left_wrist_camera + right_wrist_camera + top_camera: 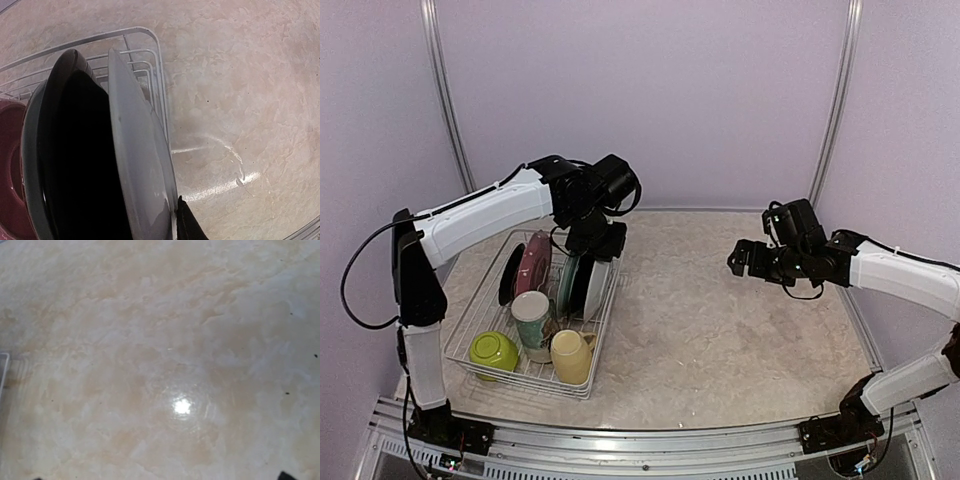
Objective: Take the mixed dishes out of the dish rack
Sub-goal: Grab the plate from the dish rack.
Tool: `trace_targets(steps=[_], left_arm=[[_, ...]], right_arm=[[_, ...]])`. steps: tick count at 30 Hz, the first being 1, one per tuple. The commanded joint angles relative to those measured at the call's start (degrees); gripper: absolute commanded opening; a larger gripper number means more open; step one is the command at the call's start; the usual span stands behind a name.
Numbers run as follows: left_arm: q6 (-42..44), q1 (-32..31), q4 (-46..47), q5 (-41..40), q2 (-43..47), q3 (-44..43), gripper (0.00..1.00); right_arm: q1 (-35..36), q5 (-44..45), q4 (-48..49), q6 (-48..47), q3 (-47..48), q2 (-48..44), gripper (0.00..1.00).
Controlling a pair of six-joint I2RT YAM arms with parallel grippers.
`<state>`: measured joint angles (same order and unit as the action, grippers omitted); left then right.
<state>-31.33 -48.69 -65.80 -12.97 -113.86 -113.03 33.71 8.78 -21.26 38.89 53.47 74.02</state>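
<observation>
Where left fingers [187, 225] meet white plate [140, 165] rim, table [250, 100] spreads beyond dish rack [159, 75].

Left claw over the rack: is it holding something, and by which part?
Cannot be told: the left gripper has one finger against the upper rim of the white plate; the other finger is hidden.

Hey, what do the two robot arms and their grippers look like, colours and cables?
The left arm and right arm have white casings on their links, black joints and black bases. The left gripper and right gripper are black and blocky. Thin black cables loop loosely alongside both. No markings are legible.
</observation>
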Motion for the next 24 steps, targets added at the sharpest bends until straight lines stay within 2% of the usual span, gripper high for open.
trace_targets(steps=[1, 18, 24], left_arm=[[-0.9, -0.4, -3.2, 0.3, -1.7, -3.8, 0.15], [-3.0, 1.0, -4.3, 7.6, -0.7, -8.6, 0.00], [-3.5, 1.6, -5.2, 9.5, 0.6, -10.8, 0.00]], right_arm=[[0.4, 1.5, -2.3, 1.3, -0.2, -1.0, 0.99], [0.5, 0.5, -1.6, 2.5, -0.9, -3.0, 0.99], [0.4, -0.5, -0.4, 3.0, -1.6, -3.0, 0.99]])
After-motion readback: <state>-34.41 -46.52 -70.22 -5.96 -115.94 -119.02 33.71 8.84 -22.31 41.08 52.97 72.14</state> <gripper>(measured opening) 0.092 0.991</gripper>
